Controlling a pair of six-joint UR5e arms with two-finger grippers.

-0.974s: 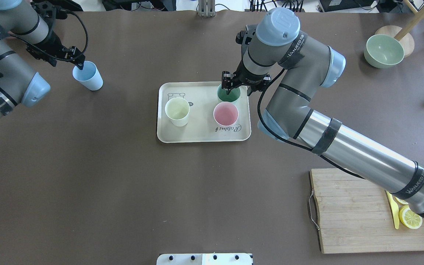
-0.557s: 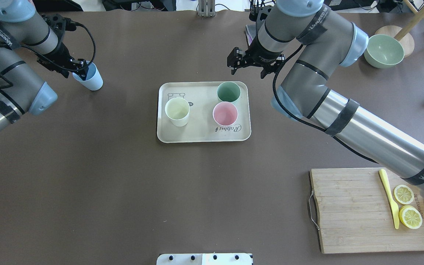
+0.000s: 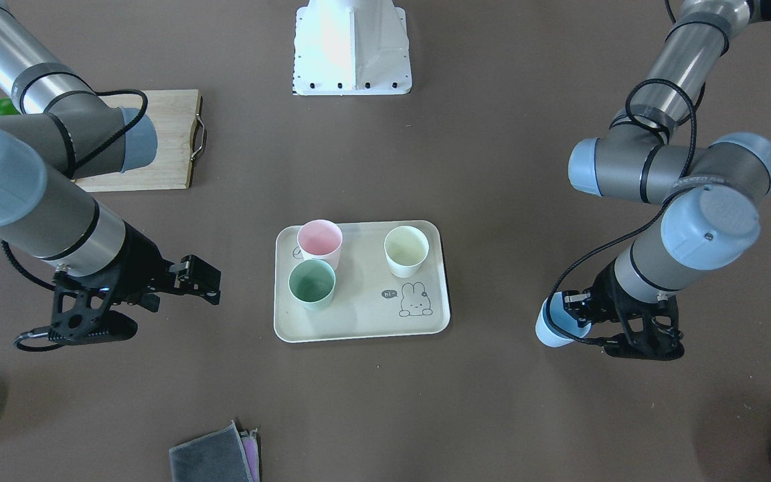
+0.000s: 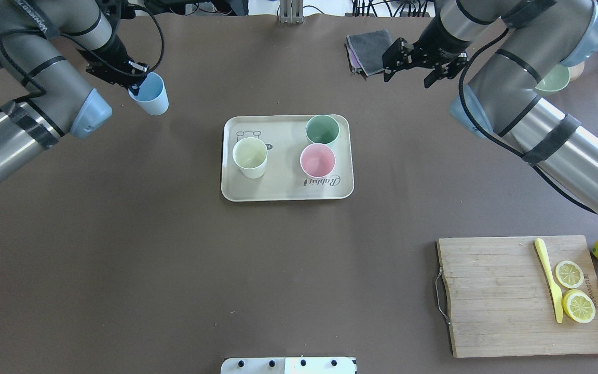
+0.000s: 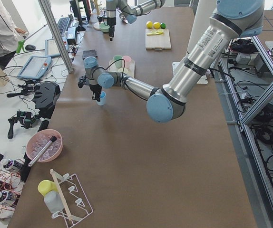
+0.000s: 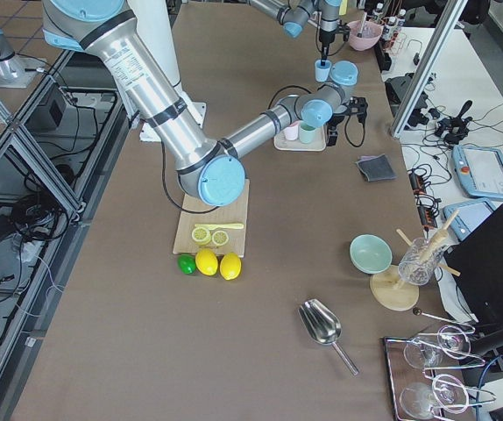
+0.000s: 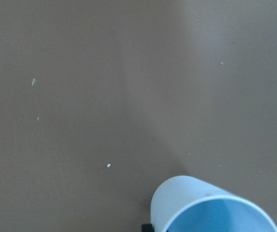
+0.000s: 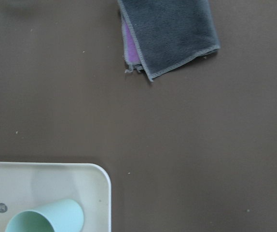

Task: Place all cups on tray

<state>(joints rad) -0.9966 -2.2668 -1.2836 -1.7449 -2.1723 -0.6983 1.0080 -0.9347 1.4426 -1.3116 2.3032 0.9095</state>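
- Pinching the light blue cup [image 4: 151, 96] at its rim, my left gripper [image 4: 136, 87] has it clamped well off to the tray's [image 4: 283, 190] left; I cannot tell whether it clears the table.
- My right gripper [image 4: 408, 70] hangs spread and empty beyond the tray, near a folded grey cloth [image 4: 369, 49].
- I see the sage green cup [image 4: 322, 130], pink cup [image 4: 317, 160] and cream cup [image 4: 249, 156] upright on the tray.

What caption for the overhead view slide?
Left gripper holds the blue cup away from the tray bearing green cup, pink cup and cream cup; right gripper open.
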